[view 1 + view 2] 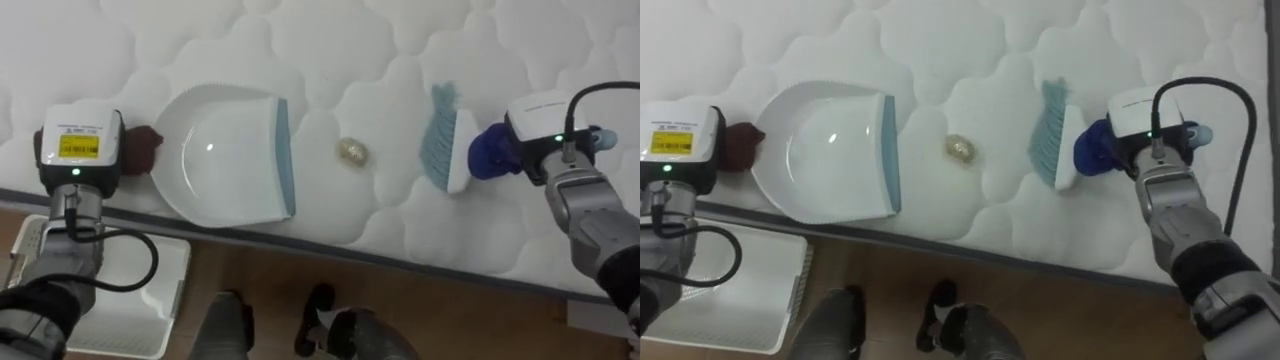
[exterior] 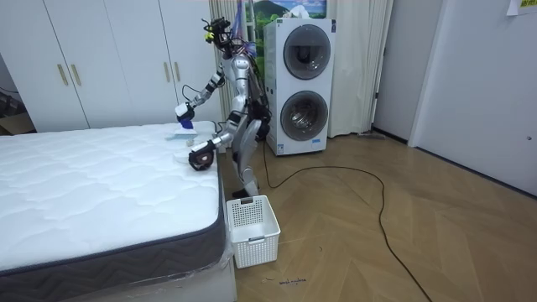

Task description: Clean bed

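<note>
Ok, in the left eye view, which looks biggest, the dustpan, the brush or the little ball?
Largest to smallest:
1. dustpan, by far the biggest
2. brush
3. ball, tiny
All three look about equally near the camera, so the order is safe.

a white, round-cornered box is sitting at each wrist, each with a small green light glowing on it; the left one is also carrying a yellow label with dark print. the forearms are showing grey metal with darker bands, and black cables are looping out of them and back in. the handle in the left hand (image 1: 140, 150) is looking dark maroon, the one in the right hand (image 1: 488, 152) deep blue. in the room view the body is gleaming silver-grey with black joints.
</note>
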Tool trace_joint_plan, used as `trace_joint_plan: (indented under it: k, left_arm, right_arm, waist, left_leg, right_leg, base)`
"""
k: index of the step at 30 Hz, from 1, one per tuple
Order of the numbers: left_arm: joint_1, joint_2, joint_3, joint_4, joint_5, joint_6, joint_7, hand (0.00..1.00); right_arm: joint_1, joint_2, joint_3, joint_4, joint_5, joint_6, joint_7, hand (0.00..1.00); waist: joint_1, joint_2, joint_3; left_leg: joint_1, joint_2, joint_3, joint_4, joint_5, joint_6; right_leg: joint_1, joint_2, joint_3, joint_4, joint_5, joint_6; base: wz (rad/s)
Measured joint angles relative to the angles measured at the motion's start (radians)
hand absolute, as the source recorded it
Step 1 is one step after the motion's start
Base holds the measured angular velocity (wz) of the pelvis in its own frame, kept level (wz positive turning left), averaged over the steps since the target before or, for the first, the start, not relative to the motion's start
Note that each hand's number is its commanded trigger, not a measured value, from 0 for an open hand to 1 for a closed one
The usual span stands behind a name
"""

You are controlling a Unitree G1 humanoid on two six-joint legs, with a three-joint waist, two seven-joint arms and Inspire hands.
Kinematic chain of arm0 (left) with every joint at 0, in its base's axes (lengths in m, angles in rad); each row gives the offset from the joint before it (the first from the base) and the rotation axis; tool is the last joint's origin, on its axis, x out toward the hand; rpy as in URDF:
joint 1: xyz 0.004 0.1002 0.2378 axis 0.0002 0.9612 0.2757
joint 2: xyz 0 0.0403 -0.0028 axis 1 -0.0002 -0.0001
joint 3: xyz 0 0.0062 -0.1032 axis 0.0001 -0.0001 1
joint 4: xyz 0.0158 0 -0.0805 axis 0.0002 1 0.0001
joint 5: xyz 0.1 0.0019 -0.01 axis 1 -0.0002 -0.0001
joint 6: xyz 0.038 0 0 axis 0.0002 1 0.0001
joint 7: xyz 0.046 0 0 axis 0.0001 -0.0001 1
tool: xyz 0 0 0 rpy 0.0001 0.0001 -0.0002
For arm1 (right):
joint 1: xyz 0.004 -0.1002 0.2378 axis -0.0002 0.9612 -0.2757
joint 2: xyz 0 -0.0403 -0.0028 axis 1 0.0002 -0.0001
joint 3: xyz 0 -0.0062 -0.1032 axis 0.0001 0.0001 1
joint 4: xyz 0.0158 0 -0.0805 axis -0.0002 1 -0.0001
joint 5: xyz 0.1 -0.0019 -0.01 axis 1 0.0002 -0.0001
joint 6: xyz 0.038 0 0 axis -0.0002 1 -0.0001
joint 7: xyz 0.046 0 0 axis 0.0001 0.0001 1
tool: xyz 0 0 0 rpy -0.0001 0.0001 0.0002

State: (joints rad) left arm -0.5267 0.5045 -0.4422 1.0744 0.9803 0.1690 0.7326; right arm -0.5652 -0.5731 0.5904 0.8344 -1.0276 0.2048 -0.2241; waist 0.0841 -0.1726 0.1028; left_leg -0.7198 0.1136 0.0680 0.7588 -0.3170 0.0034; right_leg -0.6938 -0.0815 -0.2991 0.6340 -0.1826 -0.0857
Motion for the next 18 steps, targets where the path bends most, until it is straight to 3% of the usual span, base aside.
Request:
trace_joint_plan:
  k: [2, 10, 18]
  left_arm:
    - [0.0, -0.005, 0.001, 0.0, -0.009, 0.0, 0.0, 1.0]
    - [0.001, -0.01, -0.031, 0.002, -0.063, 0.0, -0.03, 1.0]
    - [0.004, -0.01, -0.032, 0.001, -0.063, 0.0, -0.05, 1.0]
  right_arm:
    - [0.01, 0.0, 0.013, -0.036, -0.005, 0.015, 0.017, 1.0]
    - [0.048, 0.004, 0.016, -0.185, -0.005, 0.016, 0.069, 1.0]
    - [0.078, 0.042, 0.028, -0.311, -0.041, 0.005, 0.094, 1.0]
  waist:
    - [-0.002, 0.001, 0.0002]
    - [-0.001, 0.003, -0.0007]
    - [0.0, 0.009, -0.0056]
  left_leg:
    - [0.002, 0.001, -0.001, 0.001, 0.0, -0.001]
    - [0.028, -0.003, -0.001, -0.006, -0.001, -0.002]
    - [0.039, -0.004, 0.001, -0.019, 0.003, -0.007]
  right_leg:
    - [0.001, 0.0, -0.004, 0.001, 0.0, 0.0]
    - [0.024, 0.003, 0.0, -0.014, 0.002, 0.0]
    - [0.03, 0.008, 0.002, -0.011, 0.002, 0.0]
  base:
    - [0.0]
    - [0.0]
    - [0.0]
